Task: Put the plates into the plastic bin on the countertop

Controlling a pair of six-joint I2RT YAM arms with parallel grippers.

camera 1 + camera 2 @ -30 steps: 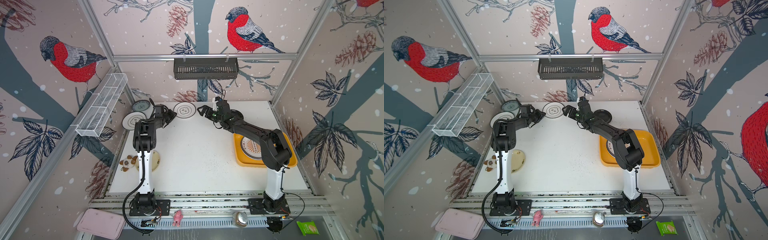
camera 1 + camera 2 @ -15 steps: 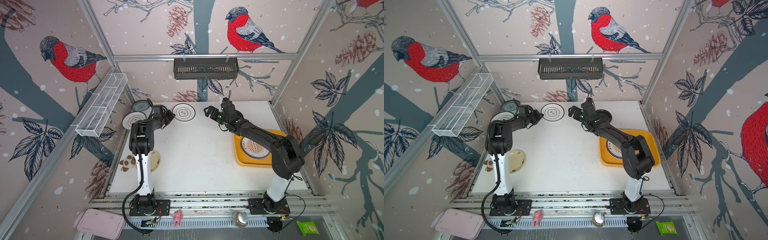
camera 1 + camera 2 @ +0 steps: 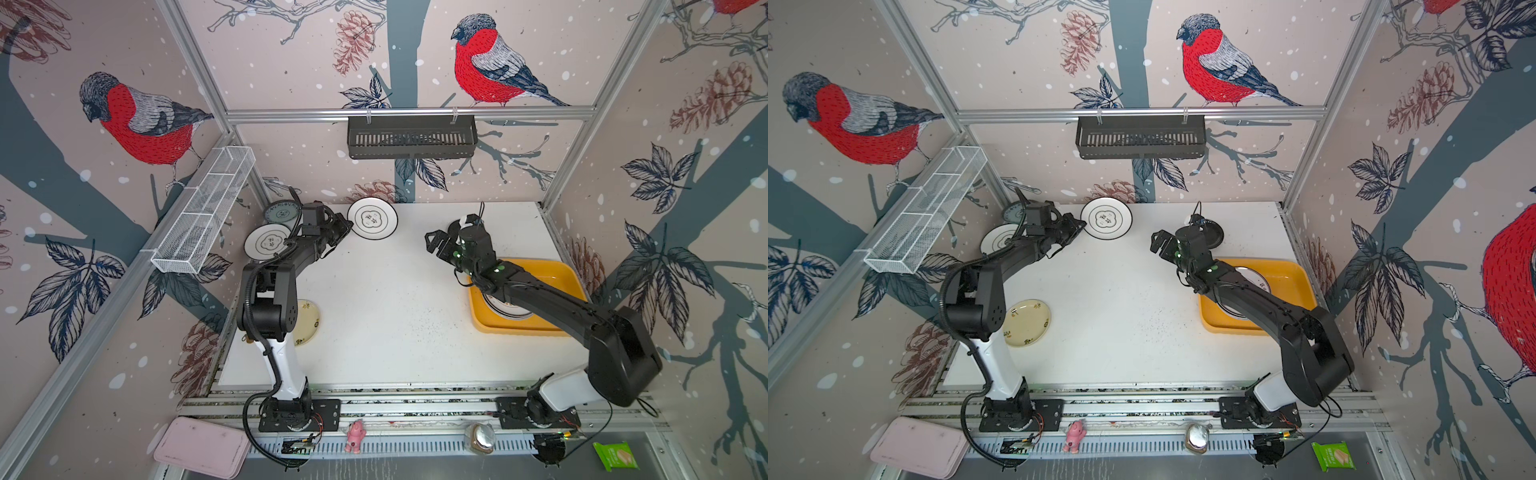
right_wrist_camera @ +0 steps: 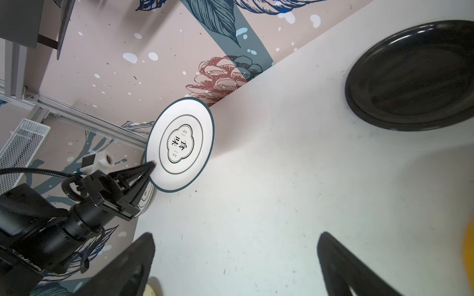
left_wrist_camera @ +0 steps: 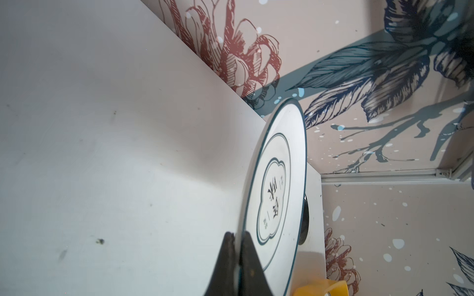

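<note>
Pinching a rim

At the back edge of the countertop (image 3: 374, 311), the left gripper (image 3: 347, 227) clamps the white plate (image 3: 372, 219), apparently tilted; that thin rim hold could slip. The right gripper (image 3: 435, 244), wide and empty, hovers by the plastic bin (image 3: 561, 266).

I see pale pink wallpapered walls (image 3: 291, 166) with red-breasted birds, pinecones and teal branches, framed by silver aluminium rails (image 3: 519, 110). A black slotted metal basket (image 3: 411, 137) hangs on the back rail, and a white wire-mesh shelf (image 3: 203, 216) is on the left-arm side. The light is soft and even.
</note>
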